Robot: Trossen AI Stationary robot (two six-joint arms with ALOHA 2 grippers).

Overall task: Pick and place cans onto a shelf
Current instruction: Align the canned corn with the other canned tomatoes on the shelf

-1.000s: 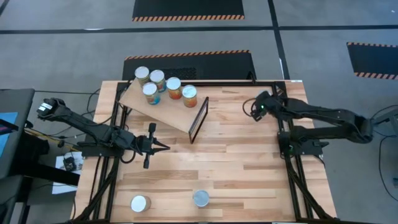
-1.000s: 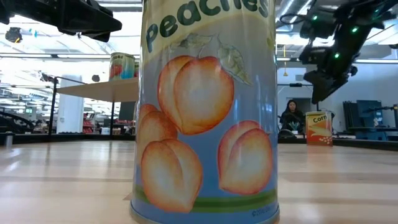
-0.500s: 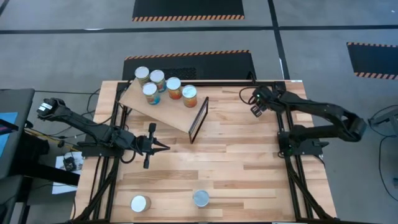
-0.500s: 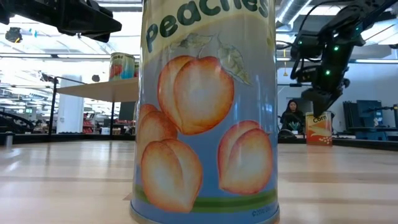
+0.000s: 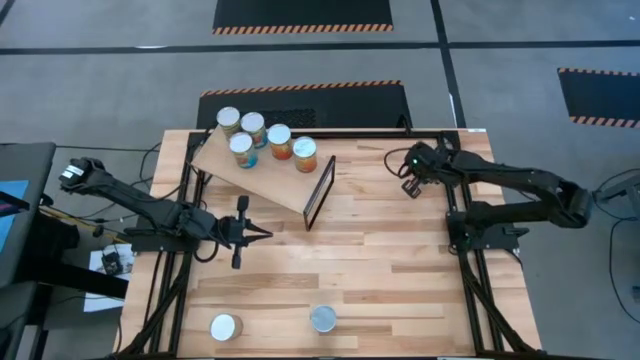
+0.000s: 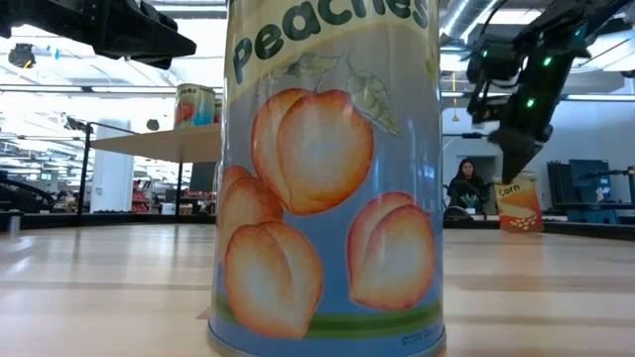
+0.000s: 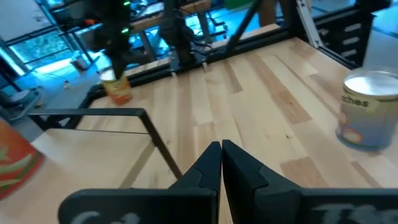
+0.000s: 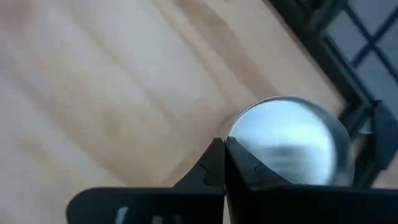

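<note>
Several cans [image 5: 265,140] stand on the slanted plywood shelf [image 5: 255,178] at the far left. Two more stand by the near edge: a peach can [image 5: 323,319] that fills the low view [image 6: 327,169], and another [image 5: 225,326]. A corn can [image 6: 518,202] leans at the far right, under my right gripper [image 6: 516,167], which is shut; its silver lid [image 8: 289,140] lies just beside the fingertips. In the high view the arm hides this can. My left gripper [image 5: 262,236] hangs shut over the table's left middle, holding nothing. My right gripper comes from above with its fingers pointing down. The shut fingertips [image 8: 219,163] meet the edge of the corn can's lid [image 8: 235,138], with nothing between them. The can stays on the table and leans to one side [image 6: 520,210].
A thin black frame [image 5: 319,192] stands at the shelf's lower end. Black rails [image 5: 470,290] run along the table's sides. A person [image 6: 464,186] sits in the room behind. Bare wood [image 5: 390,270] lies between the arms.
My right gripper has come down over the corn can and has shut from half open. The corn can, which stood upright, now leans and has shifted slightly.
</note>
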